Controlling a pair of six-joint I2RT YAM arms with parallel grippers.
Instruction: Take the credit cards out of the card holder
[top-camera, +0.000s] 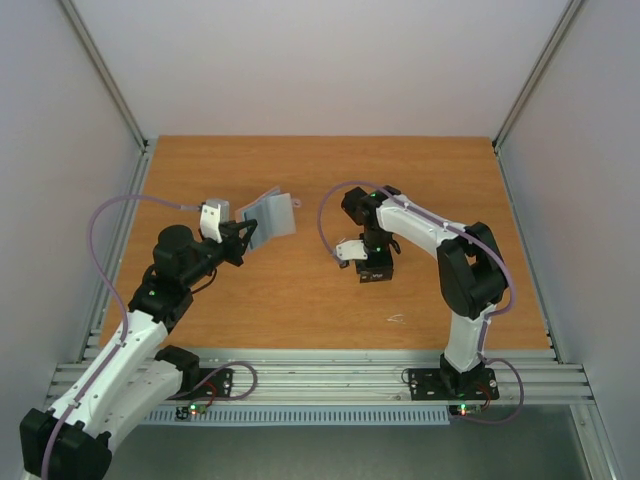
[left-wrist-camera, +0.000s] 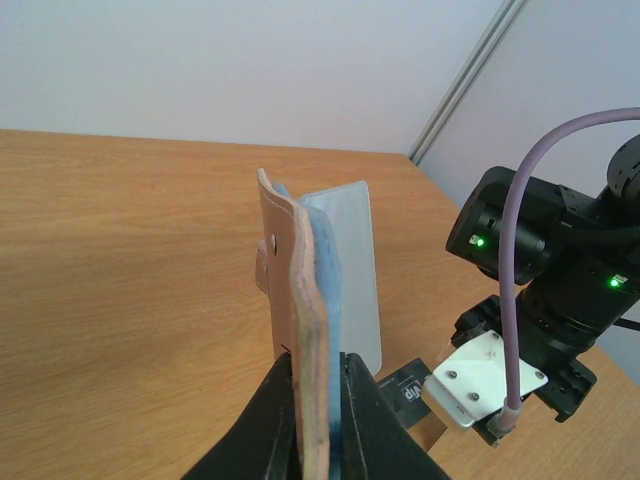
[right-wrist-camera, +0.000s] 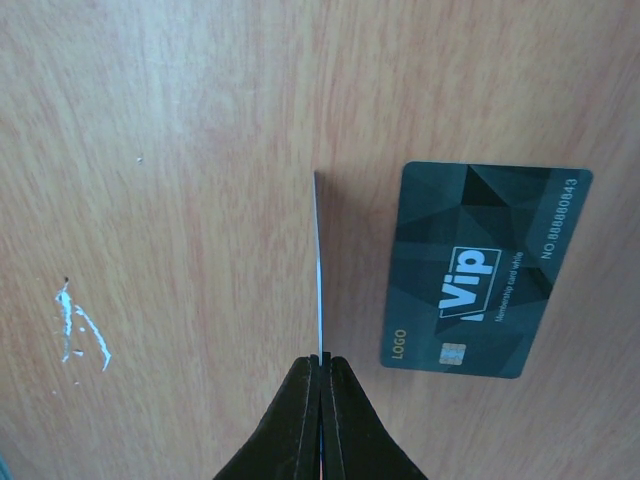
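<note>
Surface (top-camera: 290, 310) — bare wood along near edge and far side. Obstructions: card holder (top-camera: 270, 217) upright in left tool (top-camera: 244, 236); right tool (top-camera: 373, 270) mid-surface, pinching thin card (right-wrist-camera: 318, 265) edge-on; black card (right-wrist-camera: 485, 268) flat just beside — open gap between tools.

High top camera overlooks table (top-camera: 300, 300); close wrist cameras share black card (right-wrist-camera: 485, 270).

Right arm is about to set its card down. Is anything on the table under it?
Nothing visible is in the way. The held card, pinched edge-on in the right fingers, hangs over bare table. The black card lies flat beside it, off to one side, not underneath.
</note>
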